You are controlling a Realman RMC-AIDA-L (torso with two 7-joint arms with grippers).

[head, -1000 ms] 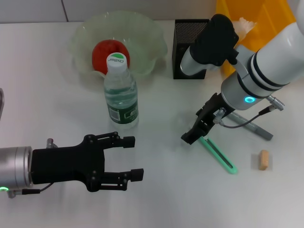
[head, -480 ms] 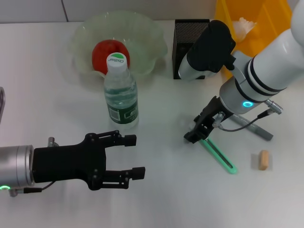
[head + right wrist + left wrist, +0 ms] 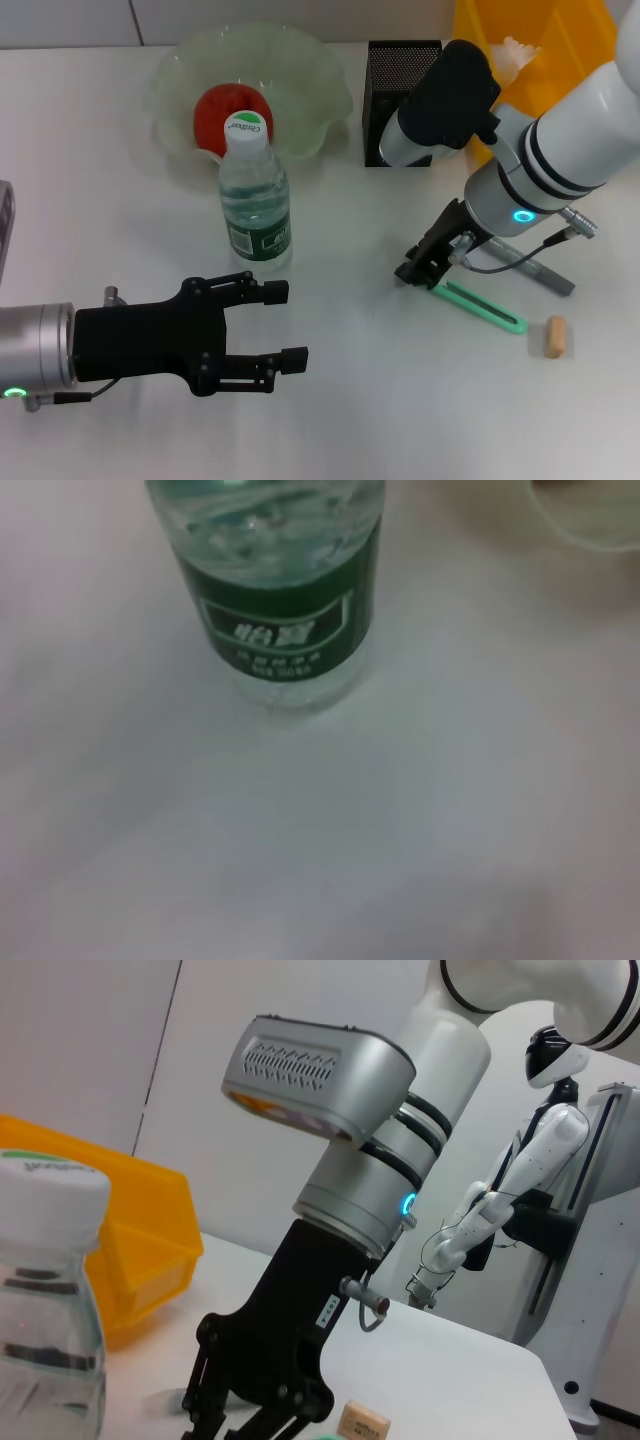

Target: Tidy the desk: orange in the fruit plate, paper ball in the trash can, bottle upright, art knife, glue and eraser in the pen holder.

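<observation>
Overhead, a white surface [image 3: 340, 400] holds scattered desk items, with two robot arms reaching over it. An upright clear water bottle [image 3: 254, 200] with a green label and white cap stands left of centre. Just behind it sits a pale, wavy-edged fruit plate [image 3: 170, 80] with a round orange-red fruit [image 3: 218, 106] inside. A black mesh pen holder [image 3: 388, 70] stands to the right of the plate, and a yellow bin [image 3: 560, 40] with a crumpled paper ball [image 3: 518, 50] in it sits at the far right corner.

Right of centre, the right gripper [image 3: 428, 268] is lowered to the surface, its black fingers narrow and meeting the near end of a green art knife [image 3: 480, 306] that lies flat; whether they actually grip it is unclear. A grey glue stick [image 3: 545, 272] lies just beyond the knife, partly under the arm. A small tan eraser [image 3: 555, 336] lies near the knife's far end, not touching it.

At the near left, the left gripper [image 3: 268, 325] hovers low with its black fingers spread wide, holding nothing, a little in front of the bottle.
</observation>
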